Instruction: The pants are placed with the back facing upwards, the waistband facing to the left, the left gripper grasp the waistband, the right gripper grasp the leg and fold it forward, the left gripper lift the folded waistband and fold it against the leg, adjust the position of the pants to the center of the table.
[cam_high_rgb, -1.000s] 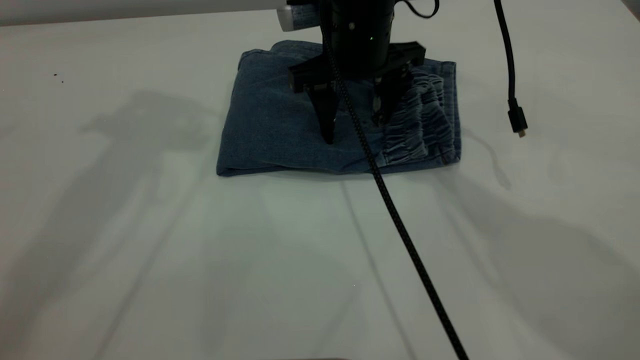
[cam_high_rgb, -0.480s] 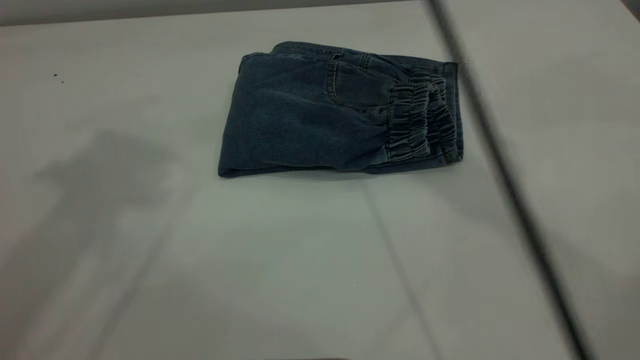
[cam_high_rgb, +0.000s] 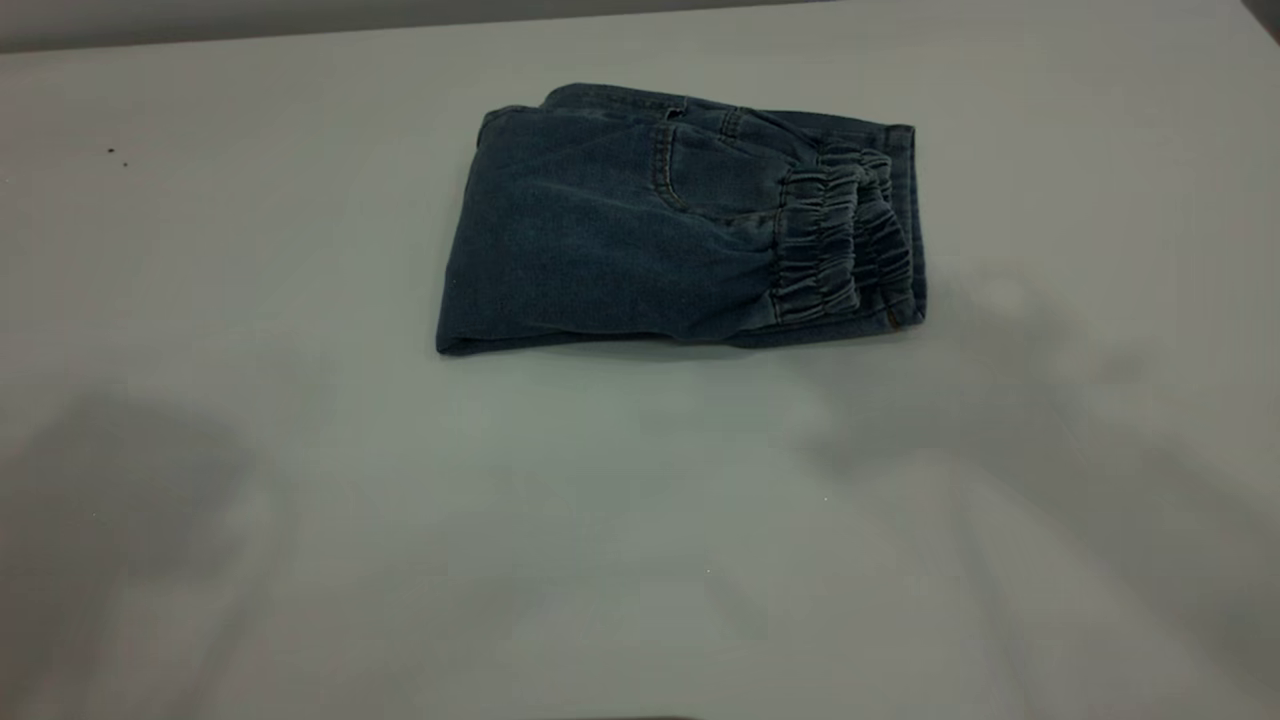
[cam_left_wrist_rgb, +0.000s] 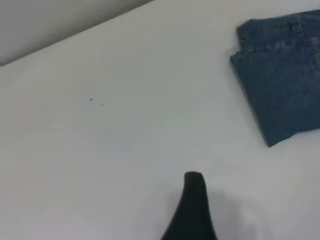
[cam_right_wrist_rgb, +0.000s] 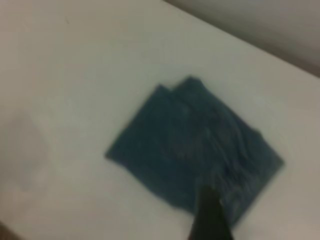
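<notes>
The pants (cam_high_rgb: 670, 230) lie folded into a compact blue denim rectangle on the far middle of the table (cam_high_rgb: 300, 500). The gathered waistband (cam_high_rgb: 840, 245) rests on top at the right end, with a strip of the leg (cam_high_rgb: 908, 180) showing beyond it. Neither gripper appears in the exterior view. In the left wrist view my left gripper (cam_left_wrist_rgb: 240, 210) hangs open over bare table, one finger (cam_left_wrist_rgb: 193, 200) showing, well clear of the pants (cam_left_wrist_rgb: 280, 85). In the right wrist view my right gripper (cam_right_wrist_rgb: 210, 215) is a dark shape high above the pants (cam_right_wrist_rgb: 195, 150).
Two small dark specks (cam_high_rgb: 115, 152) mark the tabletop at the far left, also seen as specks (cam_left_wrist_rgb: 95, 101) in the left wrist view. The table's far edge (cam_high_rgb: 300, 30) runs just behind the pants. Soft arm shadows fall on the near half.
The open right gripper that stood over the folded pants a second ago has withdrawn from the exterior view, and its cables swept out after it. The pants have not shifted.
</notes>
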